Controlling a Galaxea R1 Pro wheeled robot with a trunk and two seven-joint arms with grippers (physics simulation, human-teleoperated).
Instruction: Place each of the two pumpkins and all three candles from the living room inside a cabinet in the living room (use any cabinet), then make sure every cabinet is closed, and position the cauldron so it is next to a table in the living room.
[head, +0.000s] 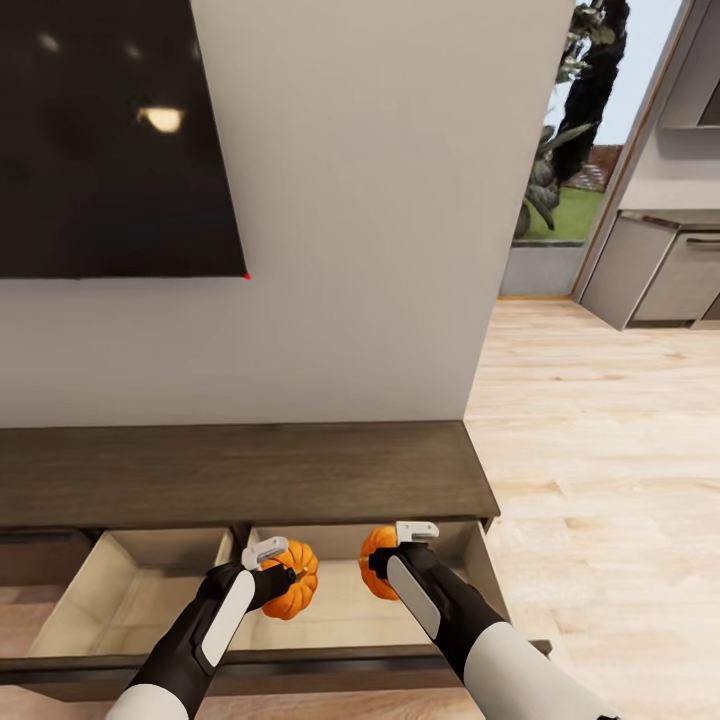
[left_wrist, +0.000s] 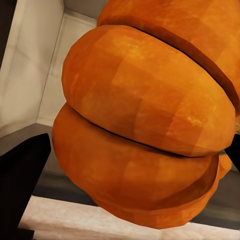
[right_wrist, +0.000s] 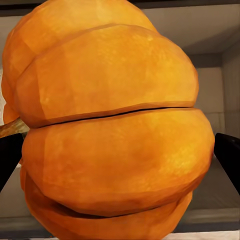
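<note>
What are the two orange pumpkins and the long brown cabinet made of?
The left orange ribbed pumpkin and the right orange ribbed pumpkin look hard and matte, maybe plastic or foam: flat facets, dull soft shine, so it's hard to say. The long low dark brown cabinet looks like wood, with streaky grain on top and a pale beige inside.

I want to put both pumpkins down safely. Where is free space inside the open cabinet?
The left compartment of the cabinet looks bare between its pale walls. The right compartment's floor is free too, but crowded above by the left gripper with its pumpkin and the right gripper with its pumpkin.
</note>
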